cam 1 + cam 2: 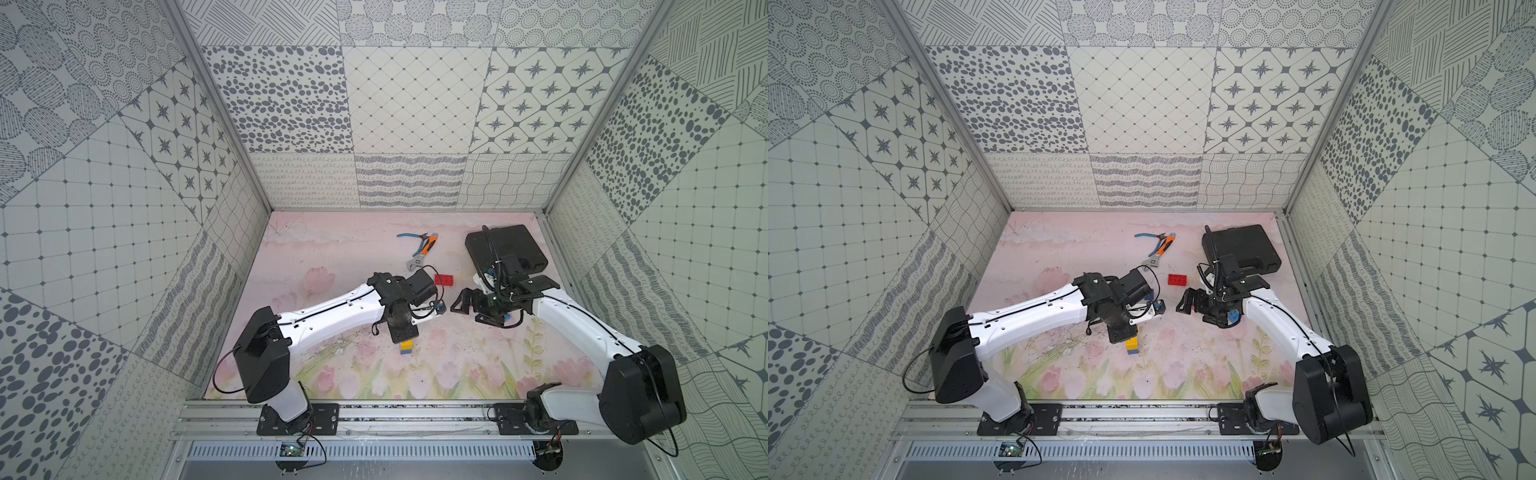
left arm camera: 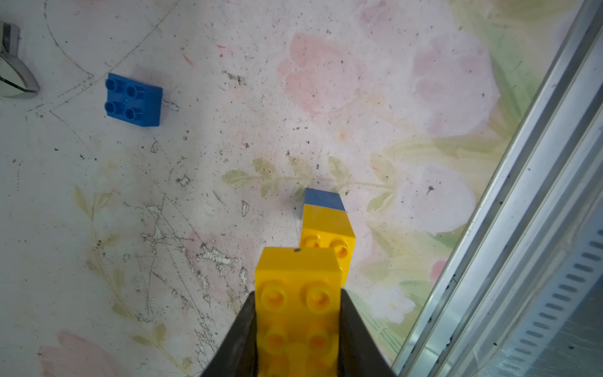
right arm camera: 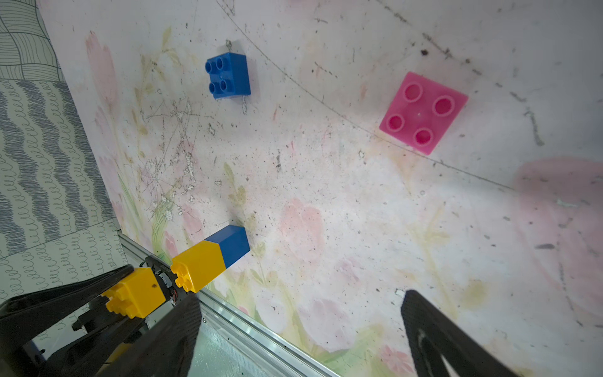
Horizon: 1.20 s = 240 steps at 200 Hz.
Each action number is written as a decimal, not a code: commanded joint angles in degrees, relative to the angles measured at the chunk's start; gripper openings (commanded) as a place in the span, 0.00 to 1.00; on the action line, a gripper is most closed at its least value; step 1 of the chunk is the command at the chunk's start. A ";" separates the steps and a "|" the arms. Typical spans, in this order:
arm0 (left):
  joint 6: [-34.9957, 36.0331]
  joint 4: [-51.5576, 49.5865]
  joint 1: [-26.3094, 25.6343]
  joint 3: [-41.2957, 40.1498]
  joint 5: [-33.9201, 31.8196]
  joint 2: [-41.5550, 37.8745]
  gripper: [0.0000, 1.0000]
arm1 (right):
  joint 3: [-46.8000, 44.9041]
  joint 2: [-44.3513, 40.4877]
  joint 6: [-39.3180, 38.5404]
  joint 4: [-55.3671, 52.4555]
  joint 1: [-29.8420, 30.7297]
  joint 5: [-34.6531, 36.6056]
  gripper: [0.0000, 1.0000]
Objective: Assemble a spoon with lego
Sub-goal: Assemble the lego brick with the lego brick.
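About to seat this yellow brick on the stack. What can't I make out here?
Held yellow brick: back end cut off by the left wrist view's edge; in both top views the left arm covers the jaws.
Yellow-and-blue stack: part of its studded top sits behind that brick, left wrist view.
Wrench: only its chrome head shows there.

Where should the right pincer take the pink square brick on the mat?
Grip two opposite flat side walls of the pink square brick, coming straight down with the open right pincer. It lies flat, studs up, clear of the blue square brick, so all four walls are free.
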 commanded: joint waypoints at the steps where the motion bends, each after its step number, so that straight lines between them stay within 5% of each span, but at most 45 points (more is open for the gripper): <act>1: -1.84 3.89 -0.18 -2.59 2.74 -1.57 0.17 | -0.40 -0.64 -0.15 1.47 0.36 1.22 0.98; 107: 2.46 7.92 -0.27 -5.94 8.26 -2.58 0.17 | -1.30 -0.15 -0.18 1.87 0.55 2.41 0.98; 240: 7.41 8.40 -0.27 -6.91 5.73 -1.76 0.16 | -1.98 -0.05 -0.45 2.35 0.81 2.91 0.98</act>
